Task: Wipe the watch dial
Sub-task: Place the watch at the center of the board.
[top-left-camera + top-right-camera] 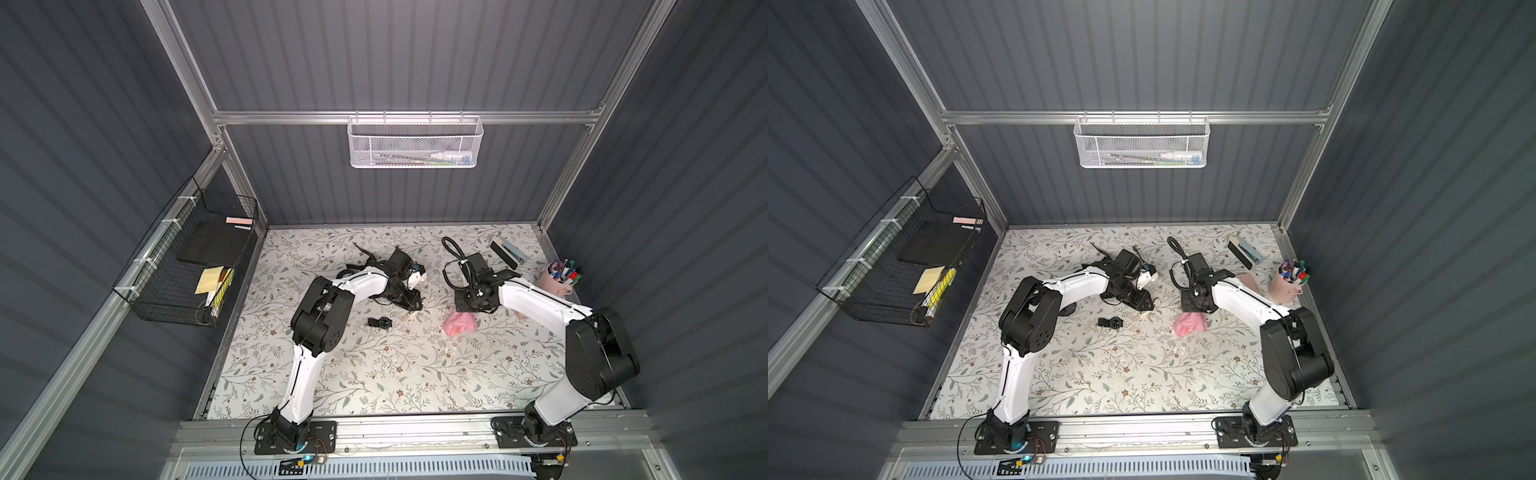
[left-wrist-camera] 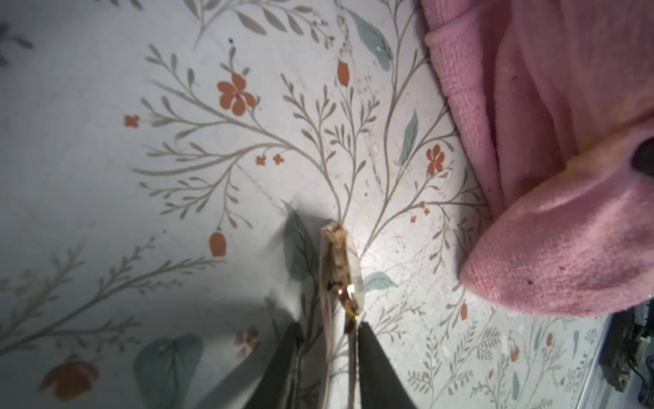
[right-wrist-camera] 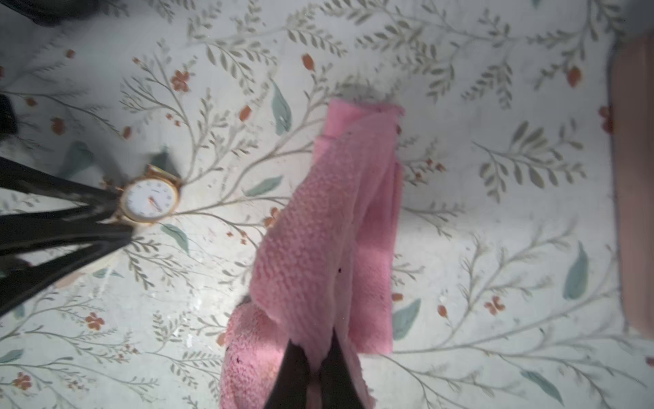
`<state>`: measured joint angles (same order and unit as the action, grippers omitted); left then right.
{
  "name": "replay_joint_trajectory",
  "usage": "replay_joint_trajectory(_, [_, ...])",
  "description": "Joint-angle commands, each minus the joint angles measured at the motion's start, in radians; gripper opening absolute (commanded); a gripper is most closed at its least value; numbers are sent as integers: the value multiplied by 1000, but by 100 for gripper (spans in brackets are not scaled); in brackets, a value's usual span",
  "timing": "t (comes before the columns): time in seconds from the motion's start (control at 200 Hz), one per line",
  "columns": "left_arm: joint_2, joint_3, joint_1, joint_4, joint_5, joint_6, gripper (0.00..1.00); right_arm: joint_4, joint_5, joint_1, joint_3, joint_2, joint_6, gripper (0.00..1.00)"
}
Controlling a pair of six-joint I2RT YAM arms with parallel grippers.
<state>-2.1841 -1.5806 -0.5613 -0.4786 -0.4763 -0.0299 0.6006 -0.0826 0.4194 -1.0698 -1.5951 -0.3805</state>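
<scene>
1. gold watch (image 3: 150, 200): white dial facing up, mid-frame in both top views, on or just over the floral table (image 1: 374, 374).
2. left gripper (image 2: 329, 325): fingers parted either side of the watch's strap, gap showing on one side.
3. right gripper (image 3: 316, 348): fingers closed, pinching the pink cloth (image 3: 318, 230), right of the gold watch in the top views, apart from it.
4. black watch (image 1: 380, 323): on the table, left of the gold watch.

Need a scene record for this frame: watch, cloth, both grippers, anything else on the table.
target: gold-rimmed white-dial wristwatch, dial uncovered
left gripper: fingers flank the watch strap; grip unclear
right gripper: shut on pink terry cloth
cloth vs dial: apart, not touching
other: black wristwatch lying on floral tabletop, untouched
</scene>
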Motion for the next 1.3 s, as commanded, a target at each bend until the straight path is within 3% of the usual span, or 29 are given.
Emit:
replay_joint_trajectory(0.0, [-8, 7, 1, -20, 95, -24, 40, 78, -98, -7, 22, 90, -44, 2])
replay_joint_trajectory(0.23, [49, 1, 2, 12, 151, -45, 46, 144, -147, -22, 2, 189, 10, 4])
replay_joint_trajectory(0.695, [210, 68, 1, 45, 147, -35, 47, 109, -125, -28, 109, 104, -89, 10])
replay_joint_trajectory(0.76, [261, 75, 2, 61, 169, -34, 49, 106, -131, -28, 116, 105, -85, 19])
replay_joint_trajectory(0.81, [303, 83, 3, 69, 203, -39, 53, 107, -134, -28, 117, 107, -85, 38])
replay_joint_trajectory(0.89, [370, 115, 10, 96, 262, -58, 59, 90, -142, -28, 120, 124, -73, 60])
replay_joint_trajectory(1.041, [512, 230, 66, 173, 355, -79, 61, 75, -207, -28, 81, 162, -33, 84])
replay_joint_trajectory(1.076, [549, 264, 85, 197, 393, -92, 62, 69, -249, -29, 72, 169, -36, 97])
replay_joint_trajectory(1.136, [621, 326, 123, 244, 462, -120, 68, 34, -319, -28, 67, 177, -29, 99])
replay_joint_trajectory(1.251, [736, 441, 156, 325, 681, -110, 98, -77, -457, -31, 78, 182, 4, 99])
replay_joint_trajectory(1.296, [763, 482, 156, 363, 788, -70, 100, -136, -505, -36, 95, 174, 33, 99])
